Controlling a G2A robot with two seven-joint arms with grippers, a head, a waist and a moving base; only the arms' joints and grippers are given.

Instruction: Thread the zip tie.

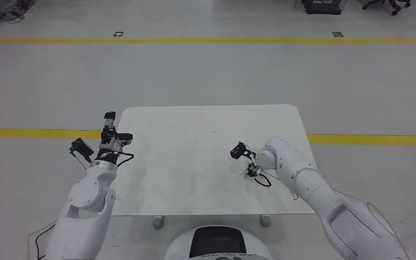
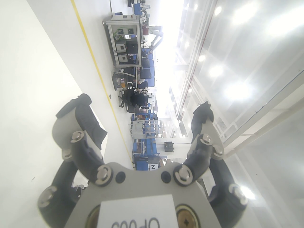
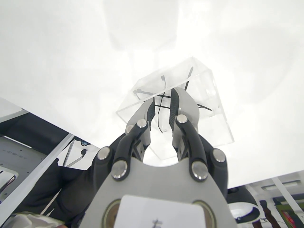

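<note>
A two-armed robot works at a white surface [image 1: 195, 169], and the job of threading a zip tie appears to be at its opening step: picking one up. The right gripper [image 3: 161, 97] hangs nose-down over a clear box [image 3: 213, 129] that sits on the surface on that arm's side. Its fingers are a little apart, either side of a thin black zip tie [image 3: 158, 113] that runs between them unpinched. The left gripper [image 2: 143, 103] hangs at the surface's left edge, fingers spread wide and empty, aimed out at the hall.

The next move likely calls for the right fingers to close squarely on that one strand. They must then lift it free of the other ties [image 3: 163, 79] lying crossed in the box, and only after that can the left arm help.

From above the box is almost impossible to pick out. The count of ties, and which end is head or tail, is hard to tell, as is whether the fingertips touch the box floor.
</note>
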